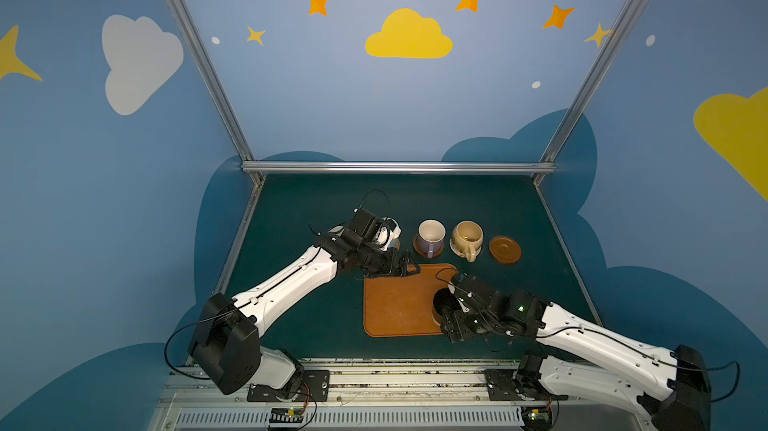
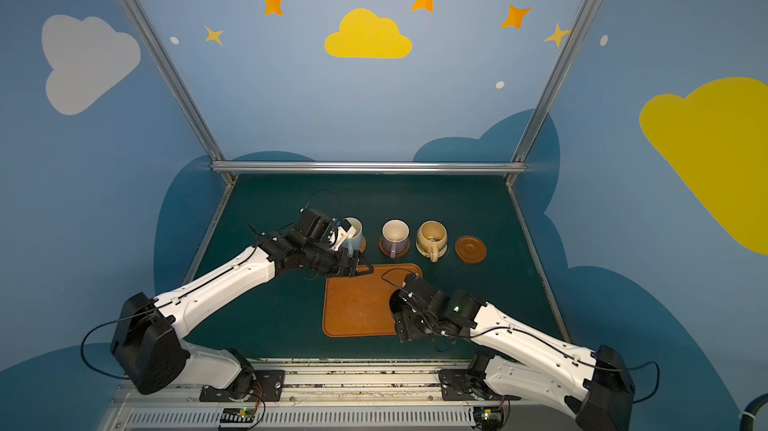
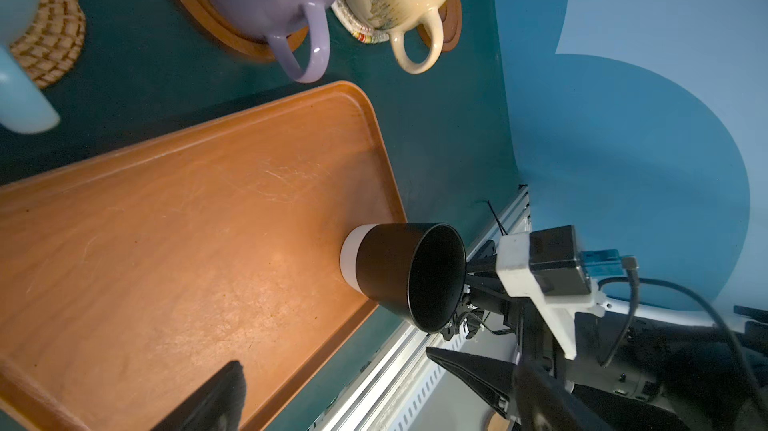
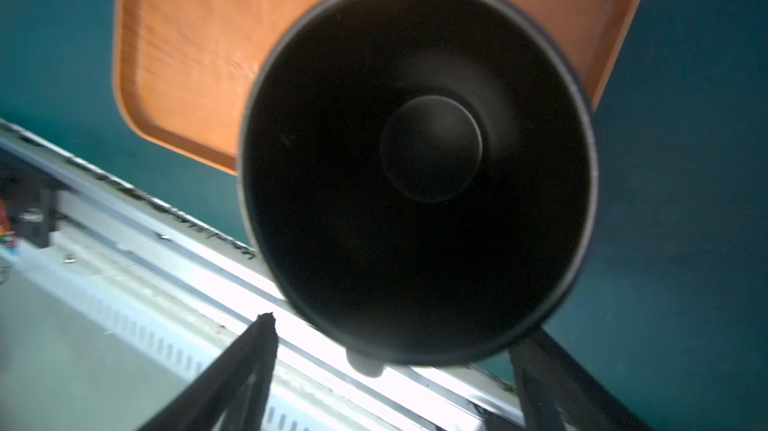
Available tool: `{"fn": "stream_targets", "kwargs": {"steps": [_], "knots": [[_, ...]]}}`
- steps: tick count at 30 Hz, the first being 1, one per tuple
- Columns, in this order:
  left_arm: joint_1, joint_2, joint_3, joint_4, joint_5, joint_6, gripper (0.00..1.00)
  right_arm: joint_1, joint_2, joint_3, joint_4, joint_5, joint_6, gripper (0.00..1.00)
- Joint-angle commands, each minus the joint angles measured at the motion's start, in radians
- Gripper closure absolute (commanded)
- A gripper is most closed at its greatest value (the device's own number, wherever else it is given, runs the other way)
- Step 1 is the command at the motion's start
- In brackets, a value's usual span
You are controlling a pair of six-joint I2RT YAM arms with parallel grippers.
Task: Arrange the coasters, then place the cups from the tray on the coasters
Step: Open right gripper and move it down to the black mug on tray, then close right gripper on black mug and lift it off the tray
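Note:
The black cup (image 1: 441, 304) (image 4: 415, 167) stands on the orange-brown tray (image 1: 395, 304) near its front right corner. My right gripper (image 4: 399, 325) hangs over it, jaws apart on either side of the cup's near rim and pale handle stub, not touching. My left gripper (image 1: 405, 264) (image 3: 332, 358) is open and empty over the tray's far left corner. Behind the tray, the lavender cup (image 1: 431, 235) sits on a brown wooden coaster and the yellow-beige cup (image 1: 467, 237) on a grey-white woven one. The light blue cup (image 2: 352, 233) rests on the rattan coaster (image 3: 54, 38). One wooden coaster (image 1: 504, 249) lies bare at the right.
An aluminium rail (image 1: 374, 370) with the arm bases runs along the table's front edge. Blue walls and metal posts (image 1: 245, 208) close in the sides and back. Dark green table shows behind the row of cups (image 1: 415, 200).

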Motion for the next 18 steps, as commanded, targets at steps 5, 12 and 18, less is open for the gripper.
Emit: {"fn": "stream_targets", "kwargs": {"steps": [5,12,18], "knots": [[-0.001,-0.049,-0.064,0.017,0.008,-0.031,0.01,0.050,0.072,-0.003,-0.013,0.144,0.110,0.32],[-0.003,-0.078,-0.104,-0.002,-0.009,-0.080,0.01,0.076,0.104,-0.013,-0.001,0.171,0.144,0.42],[-0.008,-0.106,-0.170,0.057,-0.010,-0.143,0.01,0.100,0.126,-0.018,0.040,0.175,0.128,0.53]]}}
